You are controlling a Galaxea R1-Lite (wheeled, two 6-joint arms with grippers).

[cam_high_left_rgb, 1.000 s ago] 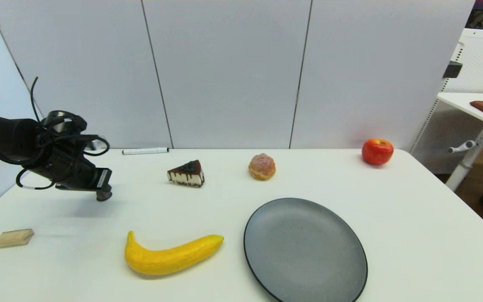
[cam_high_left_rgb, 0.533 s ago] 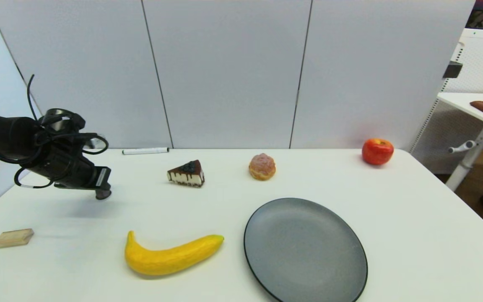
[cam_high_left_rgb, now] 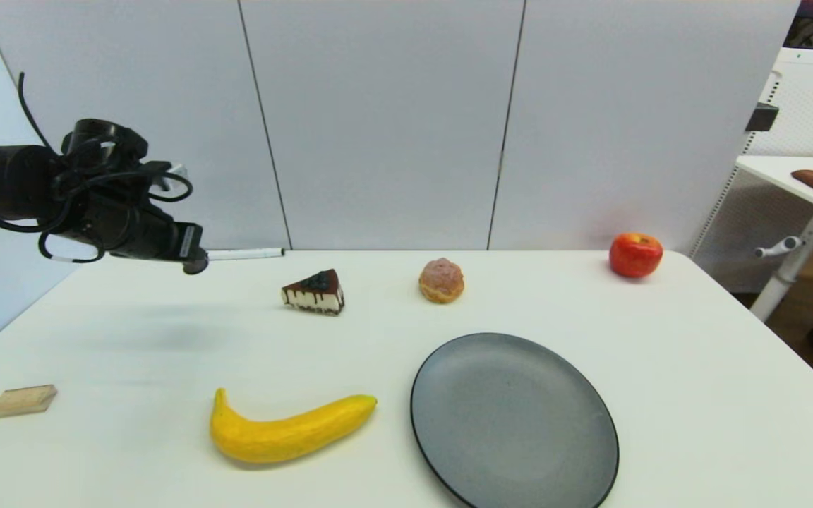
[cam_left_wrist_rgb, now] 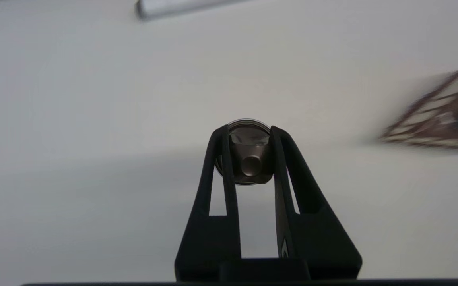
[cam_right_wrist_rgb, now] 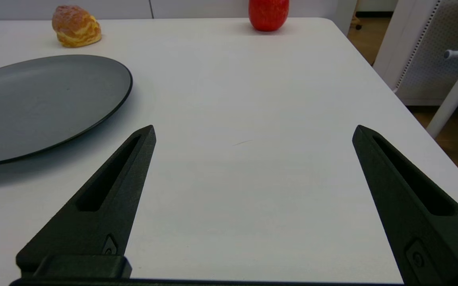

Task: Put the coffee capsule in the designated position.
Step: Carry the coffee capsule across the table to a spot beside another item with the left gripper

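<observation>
Black left gripper [cam_left_wrist_rgb: 249, 155] is closed on the coffee capsule [cam_left_wrist_rgb: 249, 159] and, compared with a second ago, has risen well above the table [cam_high_left_rgb: 350, 353] toward the slice of cake [cam_high_left_rgb: 313, 291]; you now carry it, so placing remains; right gripper [cam_right_wrist_rgb: 253, 133] waits wide apart

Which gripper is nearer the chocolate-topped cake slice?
Left. The left gripper, shut on the grey-brown coffee capsule, hangs above the table just left of the chocolate-topped cake slice. The right gripper waits open near the table's right side, beyond the dark grey plate.
</observation>
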